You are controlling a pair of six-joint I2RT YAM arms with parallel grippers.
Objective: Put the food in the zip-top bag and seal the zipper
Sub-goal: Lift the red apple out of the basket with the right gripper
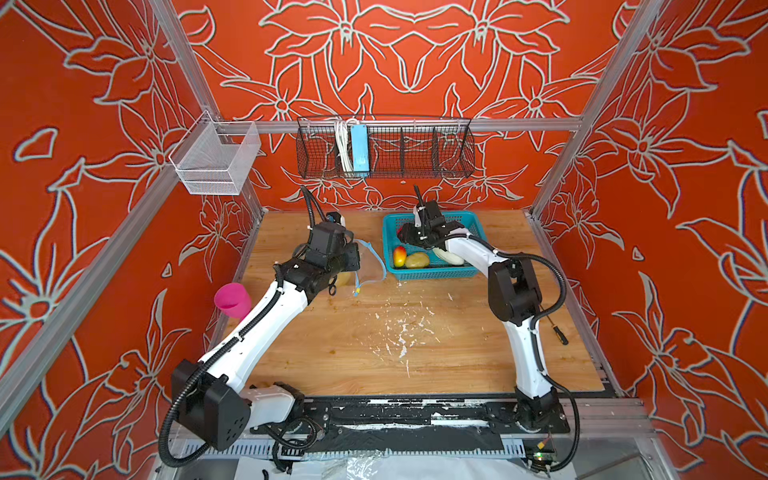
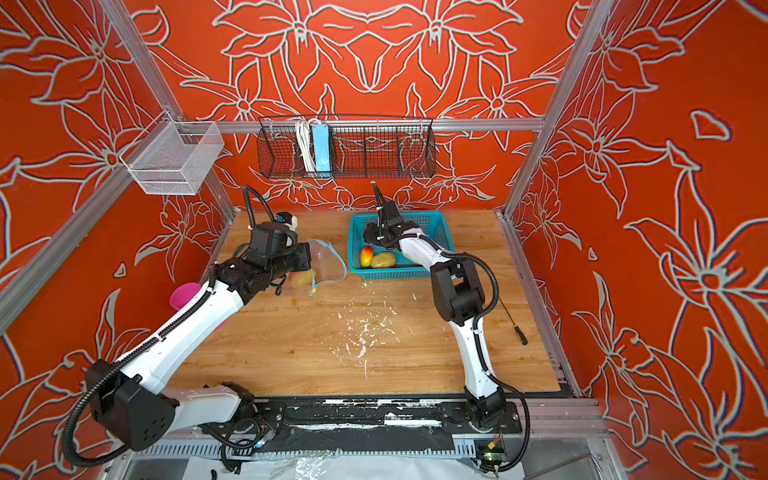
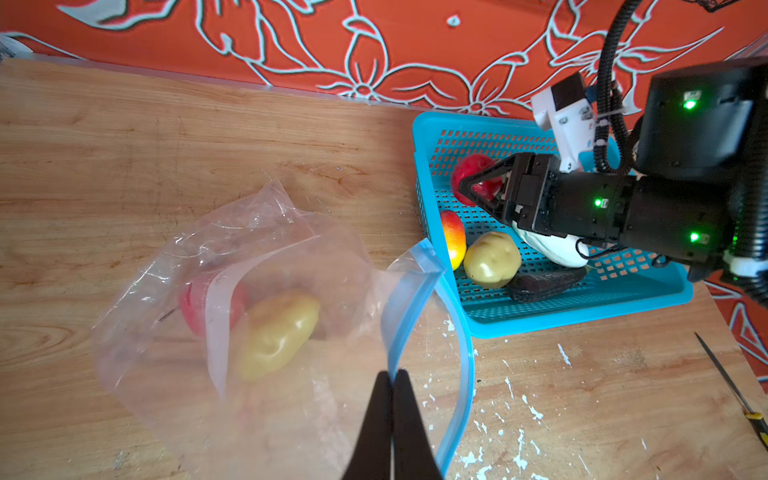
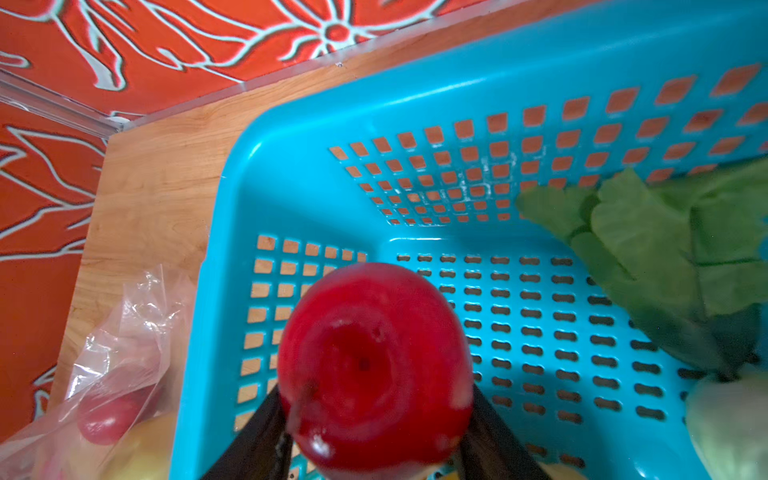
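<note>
Wooden table [image 1: 374,365] has white flecks [image 1: 401,332] scattered around the middle. Teal mesh basket [image 1: 432,273] sits at the far side, right of centre. Pink cup [image 1: 232,300] at the left edge, screwdriver [image 1: 555,330] near the right edge. Back rail holds a black wire rack [image 1: 415,162] with a blue power strip [image 1: 358,148], and a white mesh bin [image 1: 216,160] hangs to its left.

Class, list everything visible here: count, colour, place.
basket: one, teal, back of table
zip-top bag: one, clear, left of basket
apple: two, red, one in bag, one in right gripper
potato: two, yellowish, one in bag, one in basket
mango: one, red-yellow, in basket
vegetable: one, white, in basket
leafy piece: one, green, in basket
cup: one, pink, left table edge
screwdriver: one, black-and-yellow-handled, right table edge
wire rack: one, black, hung behind table
mesh bin: one, white, hung left
left gripper: black, shut on bag's zipper
right gripper: black, shut on apple
</note>
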